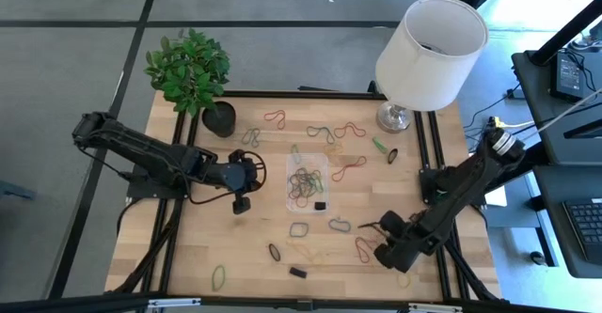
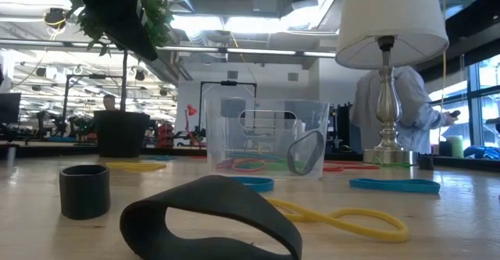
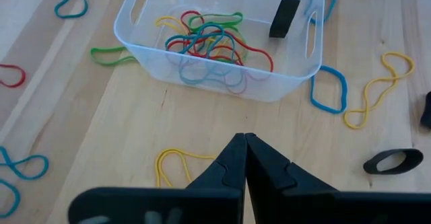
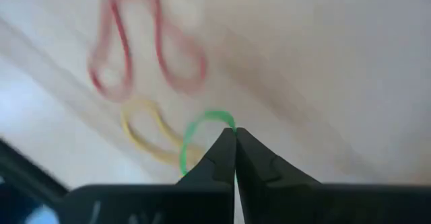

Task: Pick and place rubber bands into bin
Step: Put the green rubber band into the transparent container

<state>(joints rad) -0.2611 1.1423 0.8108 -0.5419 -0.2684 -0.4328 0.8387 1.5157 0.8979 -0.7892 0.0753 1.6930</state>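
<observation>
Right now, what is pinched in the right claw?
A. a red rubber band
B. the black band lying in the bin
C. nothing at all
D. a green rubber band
D. In the right wrist view the right claw has its fingers pressed together on a green rubber band, whose loop curls out from the tips, while the red band and yellow band lie loose on the table beyond.
</observation>
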